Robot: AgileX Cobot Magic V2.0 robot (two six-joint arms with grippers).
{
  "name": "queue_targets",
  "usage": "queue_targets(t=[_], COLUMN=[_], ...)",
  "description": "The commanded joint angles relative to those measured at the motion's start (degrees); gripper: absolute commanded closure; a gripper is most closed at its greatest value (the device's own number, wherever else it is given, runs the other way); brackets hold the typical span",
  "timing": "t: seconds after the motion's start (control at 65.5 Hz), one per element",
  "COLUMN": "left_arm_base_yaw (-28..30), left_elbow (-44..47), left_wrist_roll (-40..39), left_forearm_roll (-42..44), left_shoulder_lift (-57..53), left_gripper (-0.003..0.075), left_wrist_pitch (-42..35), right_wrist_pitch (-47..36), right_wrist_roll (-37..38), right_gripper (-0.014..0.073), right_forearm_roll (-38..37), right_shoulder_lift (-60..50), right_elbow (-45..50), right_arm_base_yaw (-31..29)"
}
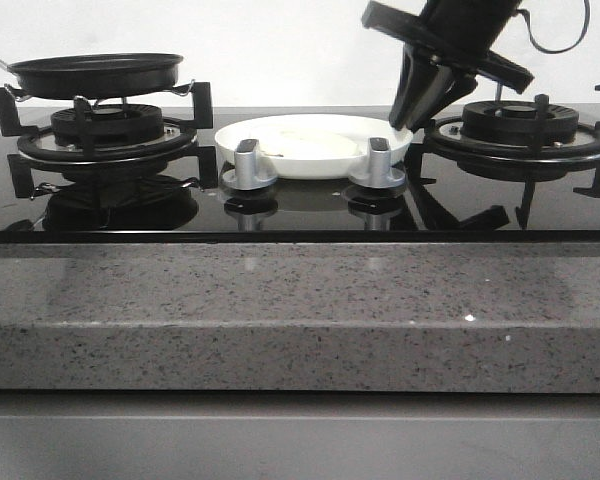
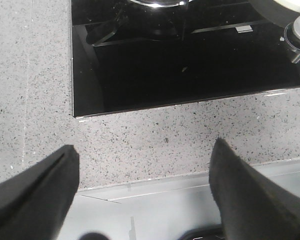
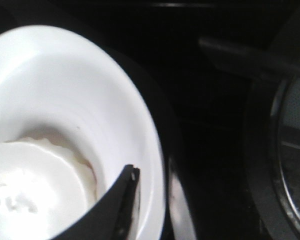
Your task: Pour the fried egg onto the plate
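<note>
I see the pale cream fried egg (image 3: pixel 35 187) lying in the glossy white plate (image 1: pixel 380 132); my right gripper (image 1: pixel 412 112), nearer, opens at its rim; left gripper (image 2: pixel 145 190) gapes empty.

The plate (image 1: pixel 315 143) sits in the middle of the black glass hob (image 1: pixel 300 205), hemmed in on three sides. Two grey knobs (image 1: pixel 248 166) stand just in front of it, with a gap between them. The left burner grate (image 1: pixel 105 135) carries the black pan (image 1: pixel 95 72), closing off that side at low height. On the plate's right, the right end effector (image 1: pixel 412 112) hangs at the rim, one finger (image 3: pixel 117 210) dipping inside it, with the right burner grate (image 1: pixel 520 135) just beyond. Above the plate's middle and left part, the air is open. The speckled surface (image 2: pixel 155 140) in front of the hob lies bare under the spread left end effector (image 2: pixel 145 195).
</note>
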Motion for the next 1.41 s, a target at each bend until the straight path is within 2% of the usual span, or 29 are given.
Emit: queue_targets(t=[0.0, 0.168, 0.29, 0.397, 0.626, 0.855, 1.161, 1.39], left_arm_base_yaw=[-0.44, -0.44, -0.44, -0.44, -0.44, -0.44, -0.44, -0.44], left_elbow=[-1.43, -1.43, -1.43, -1.43, -1.43, -1.43, -1.43, -1.43], left_wrist_roll=[-0.61, -0.61, -0.61, -0.61, -0.61, -0.61, -0.61, -0.61], left_forearm_roll=[-0.4, -2.15, -2.39, -2.39, -2.39, -2.59, -4.03, -4.03], left_shoulder_lift=[-0.12, -0.12, -0.12, -0.12, -0.12, -0.12, -0.12, -0.12], left_gripper=[0.0185, 0.0185, 0.0185, 0.0185, 0.0185, 0.0185, 0.0185, 0.0185], left_wrist_pitch=[-3.38, -3.38, -3.38, -3.38, -3.38, -3.59, -4.11, -5.32], right_wrist_pitch=[0.13, 2.78, 3.34, 0.19, -9.47, -10.27, -7.54, -4.16], right_wrist_roll=[-0.05, -1.21, -1.59, -1.59, -1.88, -2.21, -2.21, -2.21], right_gripper=[0.0354, 0.0355, 0.0355, 0.0355, 0.0355, 0.0355, 0.0355, 0.0355], right_forearm_roll=[2.19, 1.7, -2.06, -6.13, -7.22, -11.27, -11.93, -11.93], right_shoulder_lift=[-4.24, -8.5, -14.1, -21.9, -43.2, -61.92, -82.13, -86.91], right_elbow=[-3.75, -4.79, -2.87, 4.08, 29.76, 47.22, 60.29, 62.79], right_arm_base_yaw=[-0.17, 0.21, 1.46, 3.31, 4.56, 4.56, 4.56, 4.56])
